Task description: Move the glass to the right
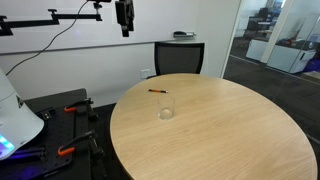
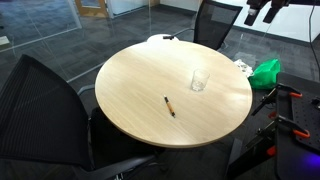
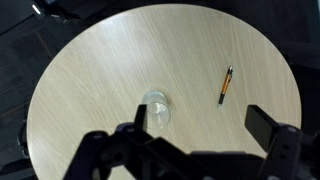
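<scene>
The glass (image 1: 166,108) is a small clear tumbler standing upright near the middle of the round wooden table (image 1: 230,140). It also shows in an exterior view (image 2: 199,80) and in the wrist view (image 3: 156,108). My gripper (image 1: 124,15) hangs high above the table, well clear of the glass, and shows at the top edge in an exterior view (image 2: 268,10). In the wrist view the gripper (image 3: 200,120) is open and empty, with one finger over the glass's edge in the picture.
A thin dark-and-orange pen (image 3: 226,85) lies on the table beside the glass, also in both exterior views (image 1: 157,91) (image 2: 170,106). Black chairs (image 2: 40,95) (image 1: 179,56) stand around the table. A green object (image 2: 266,71) lies past the table's edge.
</scene>
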Action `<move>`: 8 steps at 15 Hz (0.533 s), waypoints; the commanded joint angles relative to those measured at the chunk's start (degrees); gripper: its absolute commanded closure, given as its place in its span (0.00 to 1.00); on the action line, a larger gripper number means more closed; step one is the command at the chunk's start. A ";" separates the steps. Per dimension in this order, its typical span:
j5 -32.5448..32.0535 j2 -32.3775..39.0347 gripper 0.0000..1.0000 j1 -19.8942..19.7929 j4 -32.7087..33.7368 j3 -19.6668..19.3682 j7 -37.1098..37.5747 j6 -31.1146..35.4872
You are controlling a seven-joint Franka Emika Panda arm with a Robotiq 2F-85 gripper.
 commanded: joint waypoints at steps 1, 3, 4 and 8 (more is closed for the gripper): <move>-1.58 8.20 0.00 -0.52 4.15 -0.55 -1.48 2.87; -4.98 11.65 0.00 -0.79 5.87 -1.05 -3.01 2.10; -7.56 13.25 0.00 -1.04 6.74 -1.30 -3.18 1.60; -14.85 19.47 0.00 -1.58 9.86 -4.41 -8.90 2.23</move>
